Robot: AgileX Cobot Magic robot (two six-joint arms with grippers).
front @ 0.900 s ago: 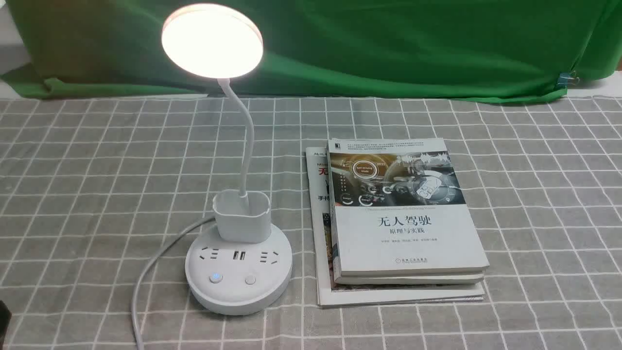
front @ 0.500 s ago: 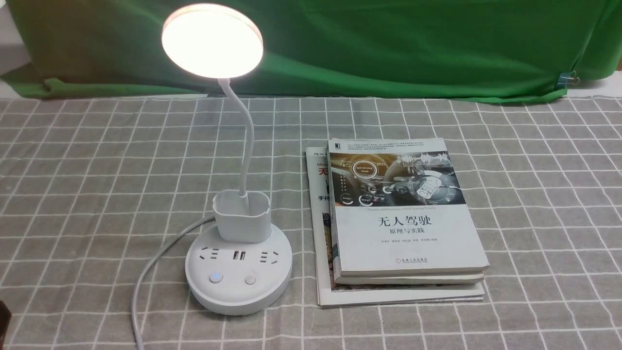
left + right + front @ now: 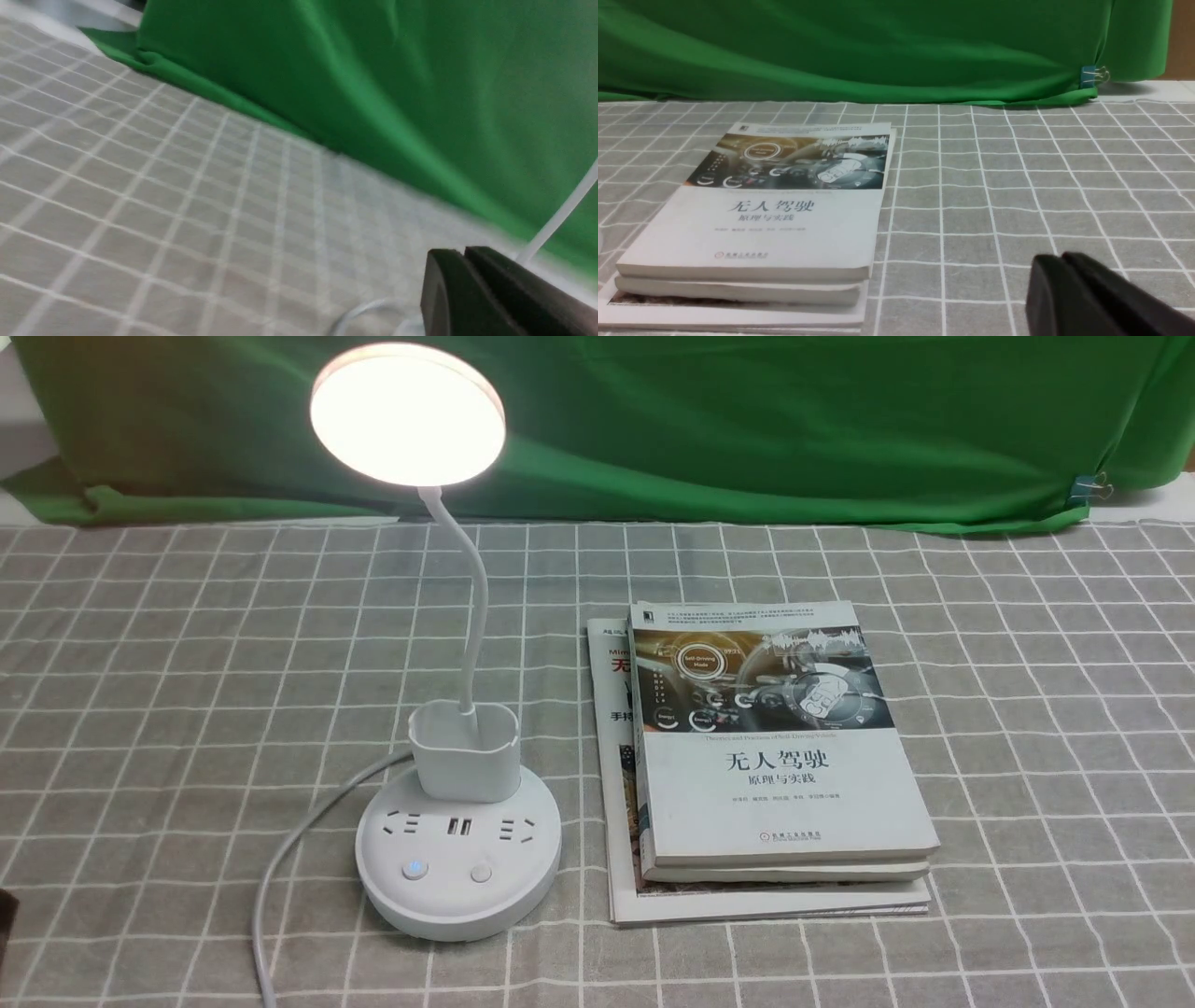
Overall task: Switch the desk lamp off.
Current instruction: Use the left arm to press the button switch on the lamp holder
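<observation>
The white desk lamp [image 3: 457, 845] stands left of centre on the checked cloth. Its round disc head [image 3: 408, 413] glows, lit. Its round base carries sockets and two buttons: the left button [image 3: 414, 870] shows a blue light, the right button [image 3: 481, 873] is plain. A thin neck [image 3: 471, 607] rises from the cup holder [image 3: 464, 751]. My left gripper [image 3: 465, 254] is shut and empty, well above the cloth, with the lamp's neck [image 3: 558, 219] and cord [image 3: 359, 312] beyond it. In the front view only a dark sliver [image 3: 7, 919] of it shows at the left edge. My right gripper [image 3: 1062, 259] is shut and empty over bare cloth right of the books.
A stack of books [image 3: 775, 756] lies right of the lamp, also in the right wrist view [image 3: 761, 219]. The lamp's white cord [image 3: 280, 868] curves off the base toward the front left. A green backdrop [image 3: 747, 420] hangs behind the table, with a clip [image 3: 1088, 487] at its right.
The dark sliver of the left gripper at the front view's left edge has shrunk slightly toward the edge. The lamp stays lit; the lamp and books have not moved.
</observation>
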